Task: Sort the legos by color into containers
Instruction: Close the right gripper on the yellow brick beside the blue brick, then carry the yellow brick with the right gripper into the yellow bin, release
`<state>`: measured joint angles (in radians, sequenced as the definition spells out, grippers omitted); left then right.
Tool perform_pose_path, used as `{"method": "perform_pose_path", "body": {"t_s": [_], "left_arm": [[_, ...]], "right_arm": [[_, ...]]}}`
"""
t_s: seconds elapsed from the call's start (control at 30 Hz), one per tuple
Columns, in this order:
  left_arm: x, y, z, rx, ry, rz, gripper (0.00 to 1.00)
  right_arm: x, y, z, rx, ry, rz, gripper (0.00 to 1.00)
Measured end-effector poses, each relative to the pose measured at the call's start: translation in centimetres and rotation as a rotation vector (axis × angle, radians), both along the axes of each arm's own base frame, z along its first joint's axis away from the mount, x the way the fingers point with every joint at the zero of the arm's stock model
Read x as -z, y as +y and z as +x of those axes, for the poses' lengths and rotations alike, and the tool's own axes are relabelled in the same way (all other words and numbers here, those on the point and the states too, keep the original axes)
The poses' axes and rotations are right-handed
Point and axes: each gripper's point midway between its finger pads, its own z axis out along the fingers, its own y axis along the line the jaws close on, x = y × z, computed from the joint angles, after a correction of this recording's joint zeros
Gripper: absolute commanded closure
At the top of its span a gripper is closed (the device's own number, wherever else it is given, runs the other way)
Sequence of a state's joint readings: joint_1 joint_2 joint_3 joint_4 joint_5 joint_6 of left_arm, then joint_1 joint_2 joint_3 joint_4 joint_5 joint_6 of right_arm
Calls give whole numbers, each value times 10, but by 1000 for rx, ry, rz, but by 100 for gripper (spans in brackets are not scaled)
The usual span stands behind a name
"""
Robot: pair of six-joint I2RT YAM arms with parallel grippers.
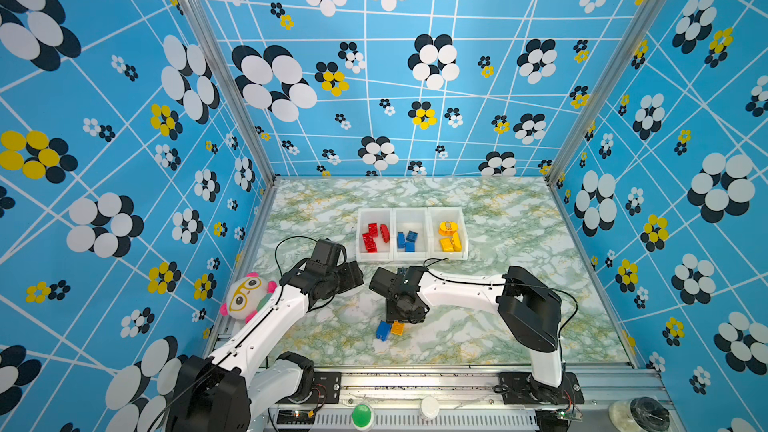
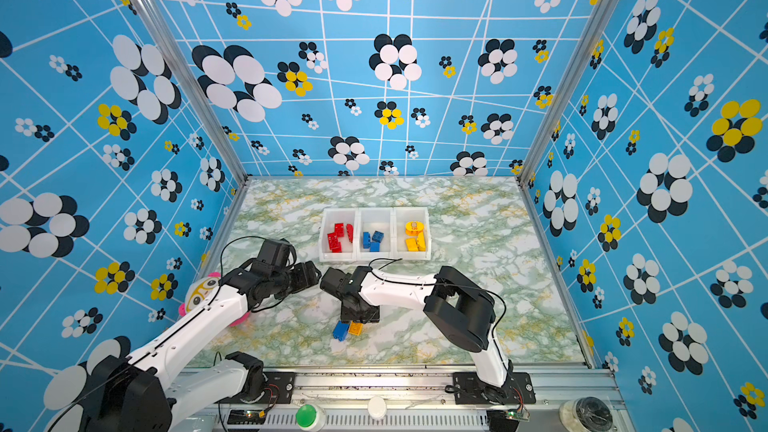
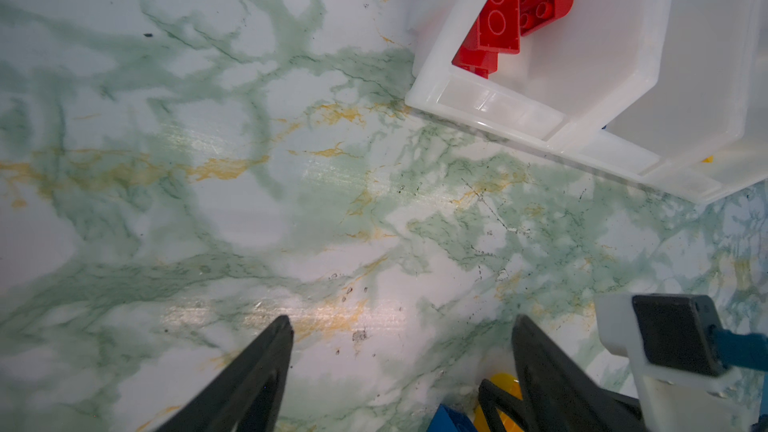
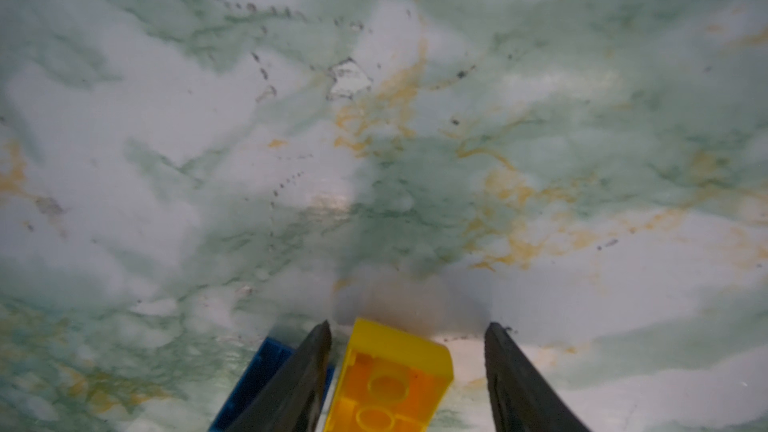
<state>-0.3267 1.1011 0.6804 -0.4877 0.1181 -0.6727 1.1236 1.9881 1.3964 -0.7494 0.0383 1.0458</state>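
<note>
Right gripper [image 4: 409,328] has its jaws apart around the yellow brick [image 4: 395,380], not pinching yet, with the blue brick [image 4: 266,367] just beside, lower middle in both top views, so I'd guess next is squeeze, lift, and carry it up to the right-hand bin [image 1: 449,256] with the other yellows.

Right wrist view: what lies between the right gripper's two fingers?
In the right wrist view the yellow brick lies between the fingers of the right gripper, hollow side showing, with a gap to one finger. The blue brick lies outside them.
</note>
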Motion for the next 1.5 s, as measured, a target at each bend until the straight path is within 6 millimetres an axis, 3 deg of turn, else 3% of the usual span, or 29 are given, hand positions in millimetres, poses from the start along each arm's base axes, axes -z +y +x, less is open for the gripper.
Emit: {"method": "perform_pose_path", "body": {"t_s": [0.3,0.7,0.97,1.2,1.5], "left_arm": [[1,2,1,-7,1,-9,16],[0,0,2,-3,-3,-17,16],[0,-1,1,1,-1,-23,16],[0,-5,-1,16,1,-26,16],[0,-18,-7,46,10,-36,15]], "right_arm": [[-2,2,0,-12,1,2,65],[-4,-3,2,-6,-19,-5,66],[-37,-16,17,16,-102,12,66],[-66,-53,56,67,-185,-7,65],[-93,-128,125,147,-292,-96,65]]}}
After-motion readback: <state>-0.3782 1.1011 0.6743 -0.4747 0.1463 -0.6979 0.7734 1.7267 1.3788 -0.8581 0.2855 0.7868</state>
